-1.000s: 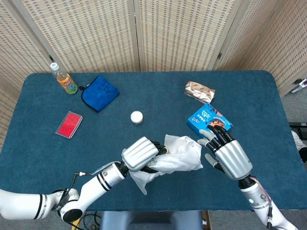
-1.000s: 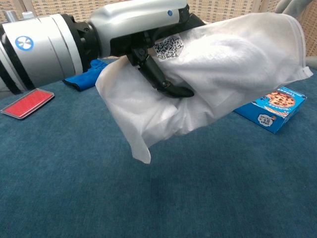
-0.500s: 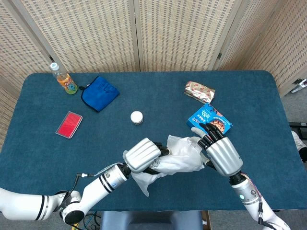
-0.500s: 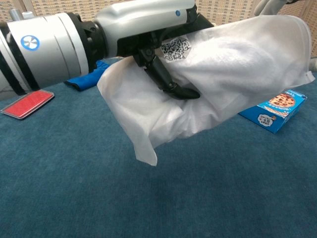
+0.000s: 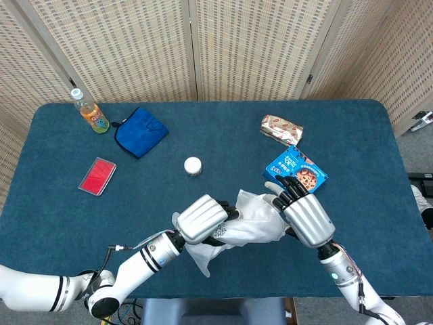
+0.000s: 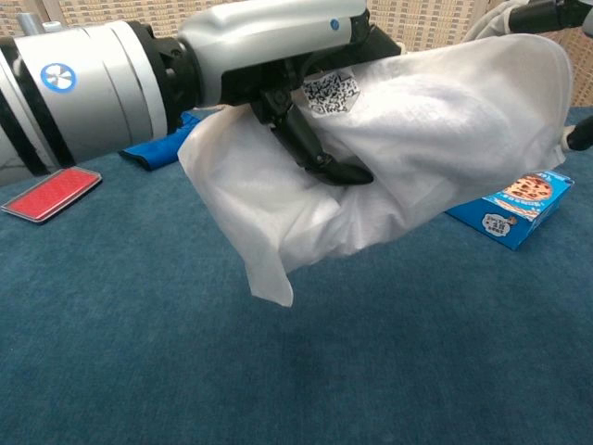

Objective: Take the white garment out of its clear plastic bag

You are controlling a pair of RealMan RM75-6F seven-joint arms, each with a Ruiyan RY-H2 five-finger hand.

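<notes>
Closing in from the right since a second ago, the right hand [image 5: 306,218] now touches the bagged white garment [image 5: 250,220] with fingers extended. At left, the left hand [image 5: 201,219] grips the bag, holding it above the table [image 5: 67,217].

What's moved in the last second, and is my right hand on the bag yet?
The right hand moved left toward the bagged white garment and now reaches its right edge; whether it grips is unclear. The left hand holds the bag above the table as before. The cookie box, blue pouch and red card stayed put.
</notes>
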